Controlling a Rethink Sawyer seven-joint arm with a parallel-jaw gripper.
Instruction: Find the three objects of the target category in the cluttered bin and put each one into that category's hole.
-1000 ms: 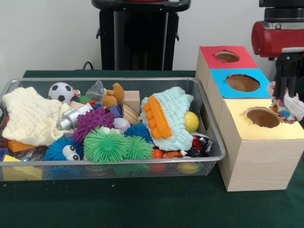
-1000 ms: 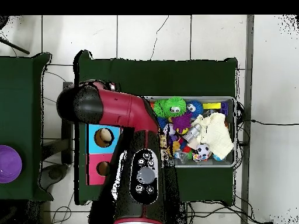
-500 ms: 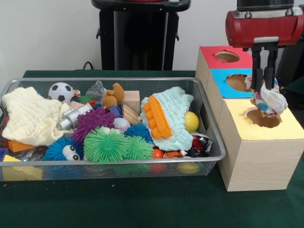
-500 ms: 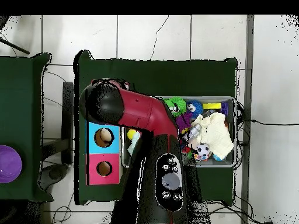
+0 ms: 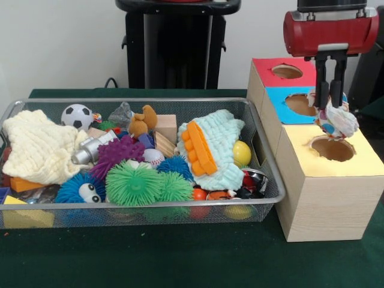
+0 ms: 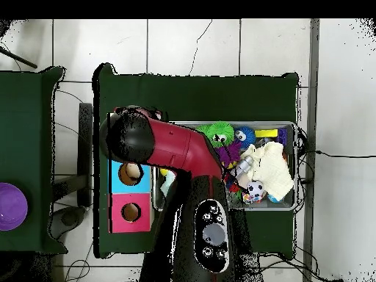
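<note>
Front view, left to right: a wire mesh bin (image 5: 264,201) is sitting on the green table (image 5: 180,261), holding a cream cloth (image 5: 36,147), a soccer ball (image 5: 77,116), green spiky balls (image 5: 135,185) and a pale blue cloth (image 5: 219,147). At the right of the frame a wooden box (image 5: 324,204) is showing a red-topped hole (image 5: 287,71), a blue-topped hole (image 5: 306,104) and a yellow-topped hole (image 5: 332,149). The claw (image 5: 330,102) is pinching a white patterned cloth bundle (image 5: 337,120) just above the yellow-topped hole.

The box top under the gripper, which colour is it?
Yellow, best seen in the front view.
</note>
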